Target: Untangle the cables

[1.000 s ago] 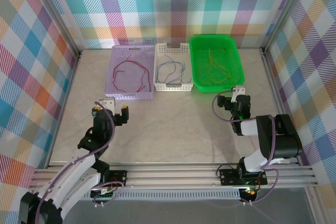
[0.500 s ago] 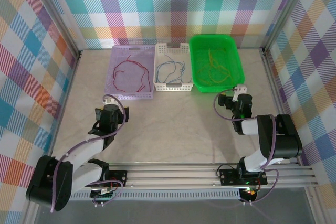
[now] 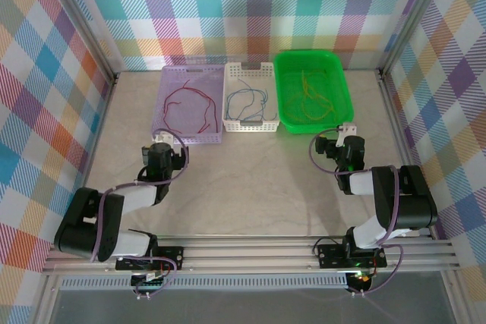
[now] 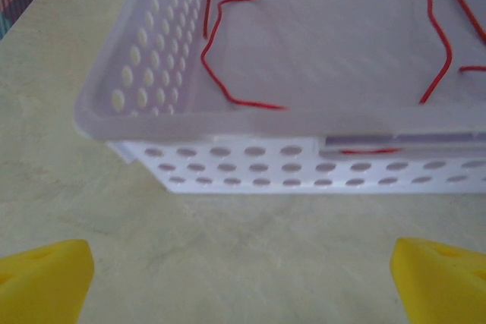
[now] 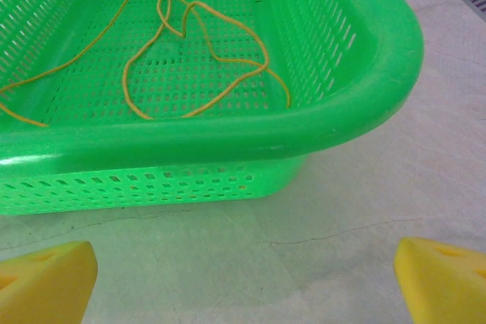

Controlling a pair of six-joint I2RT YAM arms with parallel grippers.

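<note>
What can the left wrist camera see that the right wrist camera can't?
Left wrist camera: a lilac basket with red cables inside. Right wrist camera: a green basket with yellow-orange cables inside. Both: the beige tabletop and their own gripper's yellow fingertips, spread wide open.

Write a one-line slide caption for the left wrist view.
Thin red cables lie in a perforated lilac plastic basket, ahead of the open left jaws.

Glossy green plastic basket point(image 5: 228, 138), frosted lilac plastic basket point(image 4: 228, 121), matt tabletop point(image 4: 243, 252).
</note>
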